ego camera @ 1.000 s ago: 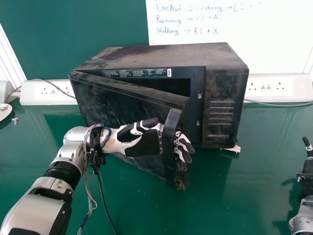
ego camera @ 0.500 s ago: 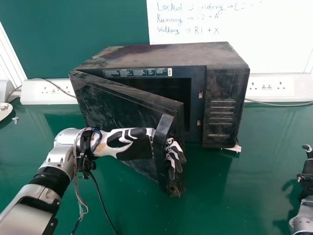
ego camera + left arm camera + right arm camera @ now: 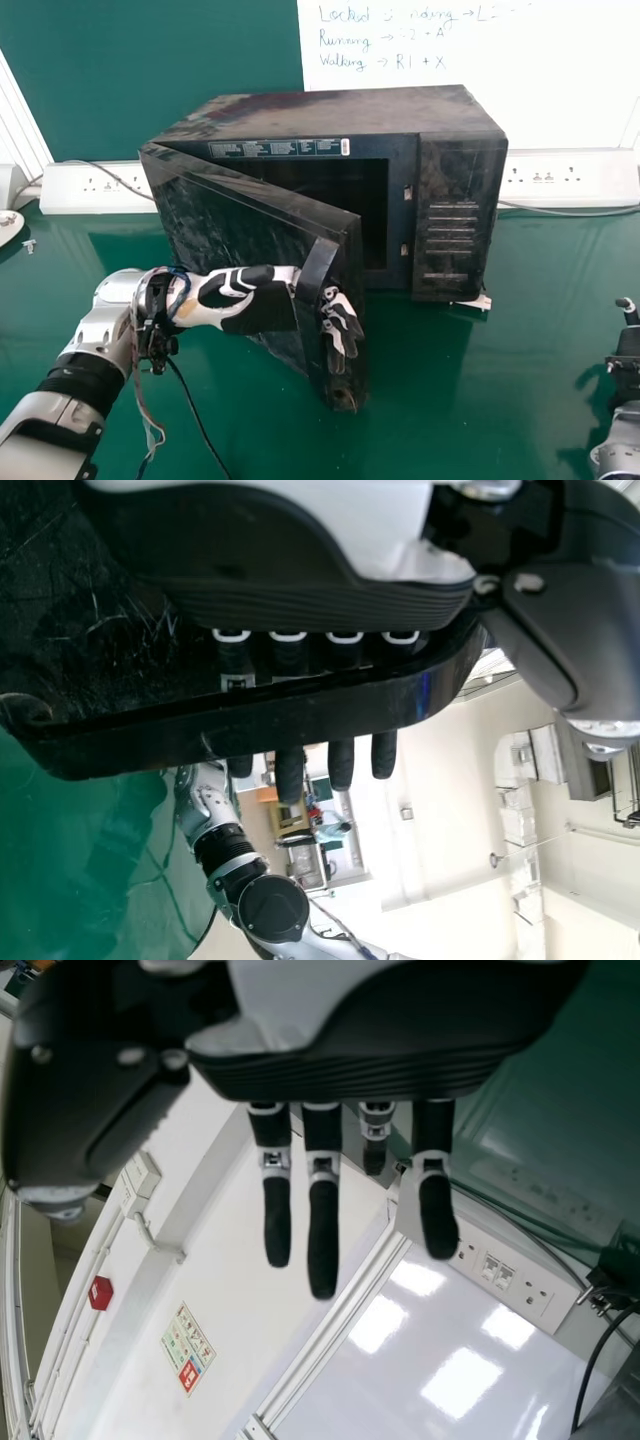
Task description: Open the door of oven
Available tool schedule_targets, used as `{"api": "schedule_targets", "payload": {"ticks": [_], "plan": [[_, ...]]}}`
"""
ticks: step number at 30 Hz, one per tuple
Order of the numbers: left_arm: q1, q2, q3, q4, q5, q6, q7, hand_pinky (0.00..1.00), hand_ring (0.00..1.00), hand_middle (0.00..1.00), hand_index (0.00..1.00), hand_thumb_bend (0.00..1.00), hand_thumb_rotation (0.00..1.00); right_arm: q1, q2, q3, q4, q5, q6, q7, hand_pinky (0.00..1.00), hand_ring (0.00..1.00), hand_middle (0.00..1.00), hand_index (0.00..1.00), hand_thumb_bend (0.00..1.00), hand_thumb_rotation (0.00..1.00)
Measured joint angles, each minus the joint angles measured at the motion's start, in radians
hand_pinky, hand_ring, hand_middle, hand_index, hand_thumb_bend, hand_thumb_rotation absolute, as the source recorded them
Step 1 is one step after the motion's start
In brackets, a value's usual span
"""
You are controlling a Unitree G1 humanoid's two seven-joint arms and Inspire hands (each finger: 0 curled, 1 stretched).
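At front left of the oven [image 3: 340,115], door [image 3: 235,210] part open. Left hand [image 3: 262,308] in the handle [image 3: 317,265], fingers hooked round it. I'd pull robotward and swing left along the hinge arc, hook kept; a straight pull could drag the oven. Right hand [image 3: 360,1055] idle, right of oven, fingers straight.

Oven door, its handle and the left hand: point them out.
Oven door [image 3: 230,220]: head view, on its front face.
Handle [image 3: 300,714]: left wrist view, on the middle of its bar.
Left hand [image 3: 262,308]: head view, on its dark palm.
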Motion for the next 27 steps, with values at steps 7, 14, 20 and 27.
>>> {"api": "schedule_targets", "payload": {"ticks": [7, 14, 20, 27], "plan": [[0.075, -0.049, 0.095, -0.014, -0.001, -0.005, 0.002, 0.13, 0.18, 0.31, 0.55, 0.97, 0.99, 0.000, -0.002, 0.000, 0.000, 0.000, 0.000, 0.000, 0.46, 0.55, 0.69, 0.72, 1.00, 0.88], [0.161, -0.070, 0.199, -0.073, 0.018, 0.008, 0.003, 0.19, 0.22, 0.29, 0.46, 0.91, 0.63, 0.000, -0.003, -0.001, 0.000, 0.000, 0.000, 0.000, 0.46, 0.55, 0.69, 0.72, 1.00, 0.88], [0.145, 0.069, 0.226, -0.206, 0.061, 0.300, 0.001, 0.05, 0.10, 0.17, 0.47, 0.53, 0.07, -0.001, -0.009, 0.000, 0.002, 0.000, -0.001, 0.000, 0.44, 0.54, 0.67, 0.70, 1.00, 0.88], [0.148, 0.088, 0.249, -0.267, 0.096, 0.338, 0.003, 0.05, 0.10, 0.19, 0.47, 0.52, 0.07, -0.002, -0.009, 0.000, 0.002, 0.000, -0.002, 0.000, 0.45, 0.54, 0.69, 0.71, 1.00, 0.88]]}}
